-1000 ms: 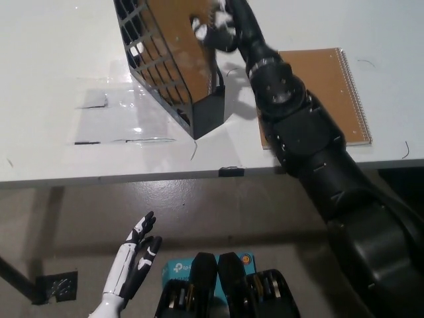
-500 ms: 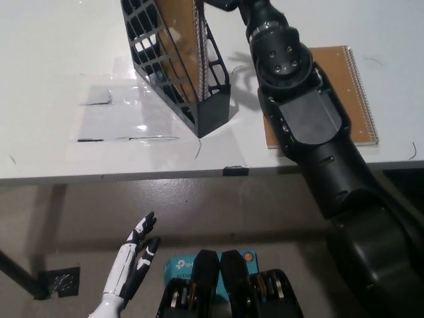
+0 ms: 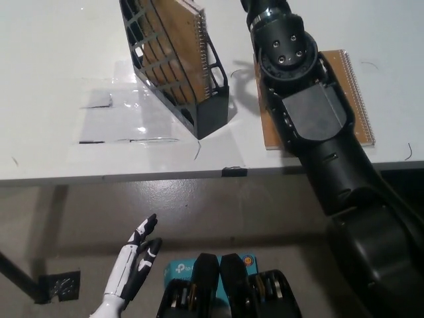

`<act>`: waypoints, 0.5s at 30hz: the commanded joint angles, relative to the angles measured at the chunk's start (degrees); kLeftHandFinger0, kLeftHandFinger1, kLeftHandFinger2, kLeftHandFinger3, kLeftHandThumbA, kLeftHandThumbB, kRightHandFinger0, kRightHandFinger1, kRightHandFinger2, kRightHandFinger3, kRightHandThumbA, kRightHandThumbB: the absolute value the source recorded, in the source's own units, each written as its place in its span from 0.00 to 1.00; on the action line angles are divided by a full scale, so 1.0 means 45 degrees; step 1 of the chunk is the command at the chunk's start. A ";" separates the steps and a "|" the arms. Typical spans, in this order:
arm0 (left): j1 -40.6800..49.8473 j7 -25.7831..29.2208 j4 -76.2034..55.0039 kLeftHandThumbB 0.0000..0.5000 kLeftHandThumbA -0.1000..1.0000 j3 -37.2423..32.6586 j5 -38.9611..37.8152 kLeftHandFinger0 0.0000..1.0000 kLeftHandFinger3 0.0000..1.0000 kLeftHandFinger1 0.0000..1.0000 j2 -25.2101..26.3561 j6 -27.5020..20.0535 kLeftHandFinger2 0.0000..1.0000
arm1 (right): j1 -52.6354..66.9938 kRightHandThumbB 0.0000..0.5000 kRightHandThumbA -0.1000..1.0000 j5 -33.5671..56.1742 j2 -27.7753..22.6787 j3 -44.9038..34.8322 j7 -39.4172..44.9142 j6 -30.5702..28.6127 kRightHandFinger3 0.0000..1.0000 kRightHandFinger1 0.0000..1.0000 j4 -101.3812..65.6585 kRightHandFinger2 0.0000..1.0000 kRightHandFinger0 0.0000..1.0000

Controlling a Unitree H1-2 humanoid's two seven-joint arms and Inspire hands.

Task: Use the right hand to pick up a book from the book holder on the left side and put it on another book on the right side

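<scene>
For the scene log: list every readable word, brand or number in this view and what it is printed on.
"tp-link", partly hidden: white lettering on the teal box on the floor.
Nothing printed shows on the brown spiral notebook in the black book holder, nor on the notebook lying flat on the white table.

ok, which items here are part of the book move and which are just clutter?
Job:
- black mesh book holder
- brown spiral-bound book standing in the holder
- brown spiral-bound book lying flat on the white table
- black right arm, hand out of frame
Not part of it:
- clear plastic sheet
- teal box on the floor
- white left hand, idle below the table
</scene>
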 commanded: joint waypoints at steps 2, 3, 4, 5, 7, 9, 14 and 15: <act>-0.0060 0.0205 -0.0046 0.31 0.95 -0.0084 -0.0038 0.90 0.96 1.00 0.0071 -0.0492 1.00 | -0.0148 0.65 0.41 0.0125 -0.0163 0.0160 0.0819 -0.0401 0.79 0.55 0.0753 0.67 0.49; -0.0060 0.0144 -0.0066 0.32 0.94 -0.0059 -0.0159 0.91 0.97 1.00 0.0057 -0.0430 1.00 | -0.0087 0.70 0.48 0.0050 -0.0230 0.0279 0.0980 -0.0704 0.97 0.68 0.1112 0.85 0.61; -0.0052 0.0086 -0.0066 0.35 0.94 -0.0017 -0.0341 0.91 0.96 1.00 0.0023 -0.0421 1.00 | 0.0002 0.75 0.55 0.0036 -0.0313 0.0403 0.1304 -0.0805 1.00 0.91 0.1329 1.00 0.75; -0.0051 0.0089 -0.0082 0.37 0.93 0.0016 -0.0392 0.91 0.96 1.00 0.0025 -0.0408 1.00 | 0.0004 0.78 0.59 0.0047 -0.0332 0.0440 0.1431 -0.0747 1.00 1.00 0.1395 1.00 0.83; -0.0060 0.0144 -0.0032 0.37 0.92 0.0035 -0.0409 0.91 0.94 1.00 -0.0001 -0.0500 0.99 | 0.0078 0.79 0.67 -0.0103 -0.0455 0.0659 0.1705 -0.0811 1.00 1.00 0.1489 1.00 1.00; -0.0096 0.0131 -0.0055 0.38 0.93 0.0023 -0.0395 0.91 0.94 1.00 0.0008 -0.0475 0.99 | 0.0087 0.80 0.67 -0.0024 -0.0524 0.0735 0.1951 -0.1002 1.00 1.00 0.1697 1.00 1.00; 0.0012 0.0108 -0.0159 0.37 0.96 -0.0076 -0.0223 0.93 0.95 1.00 0.0058 -0.0356 1.00 | 0.0314 0.87 0.73 0.0055 -0.0490 0.0857 0.2359 -0.1288 1.00 1.00 0.2408 1.00 1.00; 0.0048 0.0126 -0.0190 0.35 0.97 -0.0094 -0.0169 0.92 0.95 1.00 0.0067 -0.0356 1.00 | 0.0355 0.89 0.72 0.0084 -0.0460 0.0833 0.2366 -0.1420 1.00 1.00 0.2598 1.00 1.00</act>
